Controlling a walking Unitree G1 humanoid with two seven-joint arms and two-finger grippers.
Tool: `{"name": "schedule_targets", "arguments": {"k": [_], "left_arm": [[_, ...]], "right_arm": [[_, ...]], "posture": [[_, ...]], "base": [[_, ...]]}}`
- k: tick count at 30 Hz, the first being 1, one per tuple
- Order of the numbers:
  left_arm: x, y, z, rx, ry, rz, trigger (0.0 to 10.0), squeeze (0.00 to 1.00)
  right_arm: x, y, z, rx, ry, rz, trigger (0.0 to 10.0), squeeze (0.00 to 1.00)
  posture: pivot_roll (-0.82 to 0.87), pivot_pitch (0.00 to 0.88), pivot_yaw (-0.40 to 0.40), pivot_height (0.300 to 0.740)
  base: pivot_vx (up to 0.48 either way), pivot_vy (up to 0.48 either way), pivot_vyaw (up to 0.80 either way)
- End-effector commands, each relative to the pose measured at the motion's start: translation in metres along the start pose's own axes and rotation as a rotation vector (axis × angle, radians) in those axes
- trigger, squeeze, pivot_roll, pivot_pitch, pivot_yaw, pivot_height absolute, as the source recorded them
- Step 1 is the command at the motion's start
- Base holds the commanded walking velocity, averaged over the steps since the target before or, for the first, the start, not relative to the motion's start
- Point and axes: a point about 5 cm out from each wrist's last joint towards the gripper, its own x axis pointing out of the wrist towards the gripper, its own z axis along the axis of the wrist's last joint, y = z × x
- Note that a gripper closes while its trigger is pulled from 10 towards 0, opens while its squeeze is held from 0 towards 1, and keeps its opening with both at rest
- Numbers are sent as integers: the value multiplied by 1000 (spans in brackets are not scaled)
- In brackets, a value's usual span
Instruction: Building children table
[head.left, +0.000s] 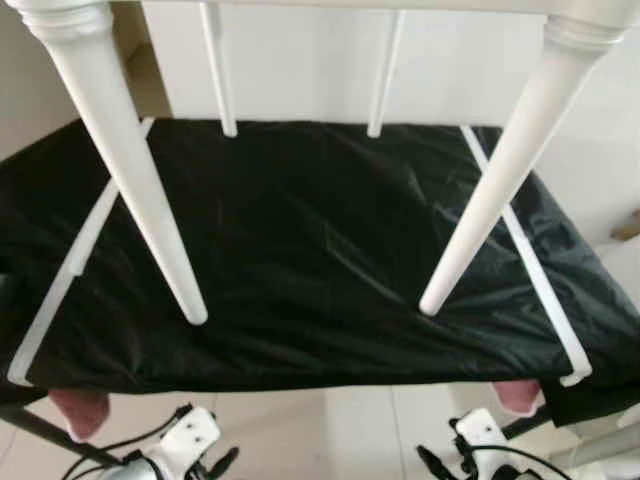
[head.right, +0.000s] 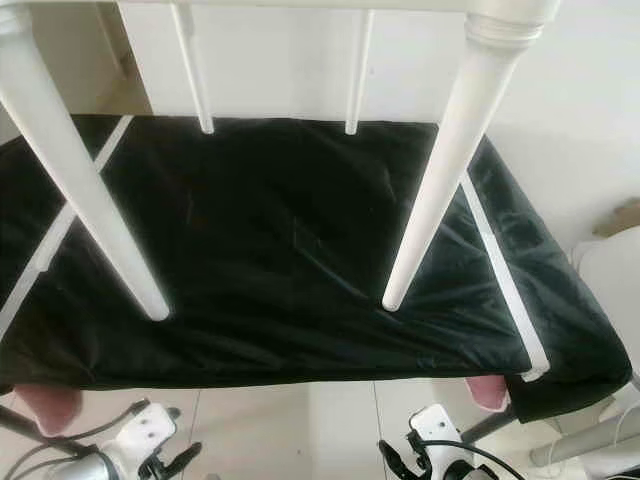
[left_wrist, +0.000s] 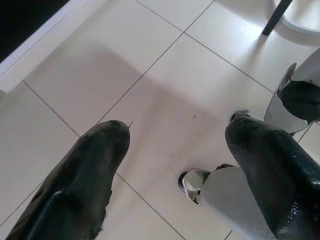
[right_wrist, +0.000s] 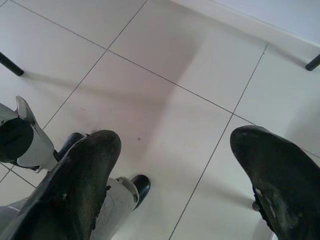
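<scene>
A white children's table stands on a surface draped in a black cover (head.left: 310, 260). Its near left leg (head.left: 130, 170) and near right leg (head.left: 500, 170) taper down to the cover, and two thinner far legs (head.left: 218, 70) rest at the back. The tabletop is cut off at the upper edge of the head views. My left gripper (left_wrist: 177, 145) hangs low in front of the surface, open over floor tiles with nothing between its fingers. My right gripper (right_wrist: 175, 145) hangs likewise, open and holding nothing. Both wrists appear below the surface's front edge, left gripper (head.left: 215, 465) and right gripper (head.left: 435, 462).
White tape strips (head.left: 60, 290) run along both sides of the cover. Pink supports (head.left: 80, 410) stick out under its front corners. Pale floor tiles (right_wrist: 165, 60) lie below, with my own feet (left_wrist: 195, 182) on them. A dark thin furniture leg (left_wrist: 275, 17) stands nearby.
</scene>
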Motion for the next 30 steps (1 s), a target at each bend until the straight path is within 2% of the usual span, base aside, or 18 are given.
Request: {"name": "schedule_targets", "arguments": {"k": [1, 4, 6, 9, 12, 15, 18, 21, 24, 26, 27, 28, 30], "left_arm": [[-1, 0, -3, 17, 15, 21, 10000, 0], [2, 8, 3, 147, 28, 44, 10000, 0], [2, 9, 4, 164, 28, 48, 10000, 0], [6, 8, 3, 144, 29, 92, 10000, 0], [8, 8, 4, 135, 20, 125, 10000, 0], [12, 9, 6, 134, 18, 190, 10000, 0], [15, 8, 3, 149, 55, 199, 10000, 0], [19, 9, 5, 89, 42, 265, 10000, 0], [23, 9, 5, 24, 51, 305, 10000, 0], [24, 9, 4, 10, 60, 320, 10000, 0], [26, 8, 2, -13, 93, 325, 10000, 0], [29, 5, -5, -58, 167, 334, 10000, 0], [29, 4, -6, -68, 184, 335, 10000, 0]], "right_arm": [[0, 2, -3, 12, 7, -3, 10000, 0], [5, 0, -6, 22, 29, -9, 10000, 0], [5, 0, -6, 21, 33, -15, 10000, 0], [6, -3, -13, 25, 89, -48, 10000, 0], [6, -3, -17, 70, 104, -75, 10000, 0], [8, -4, -25, 146, 166, -127, 10000, 0], [10, -3, -28, 176, 186, -166, 10000, 0], [15, 1, -29, 236, 196, -187, 10000, 0], [20, 4, -28, 259, 195, -205, 10000, 0], [22, 5, -28, 270, 198, -217, 10000, 0], [23, 7, -28, 297, 194, -226, 10000, 0], [24, 8, -30, 309, 209, -255, 10000, 0], [24, 8, -30, 309, 214, -262, 10000, 0]], "posture": [[22, 64, -6, 740], [22, 75, -8, 740], [22, 75, -8, 740], [15, 77, -8, 740], [12, 81, -10, 740], [9, 84, -10, 740], [8, 86, -10, 740], [10, 91, -6, 740], [7, 92, -5, 740], [7, 92, -5, 740], [11, 93, -2, 740], [10, 94, 1, 740], [10, 94, 1, 740]], "base": [[0, 0, 0], [0, 0, 0], [0, 0, 0], [0, 0, 0], [0, 0, 0], [0, 0, 0], [0, 0, 0], [0, 0, 0], [0, 0, 0], [0, 0, 0], [0, 0, 0], [0, 0, 0], [0, 0, 0]]}}
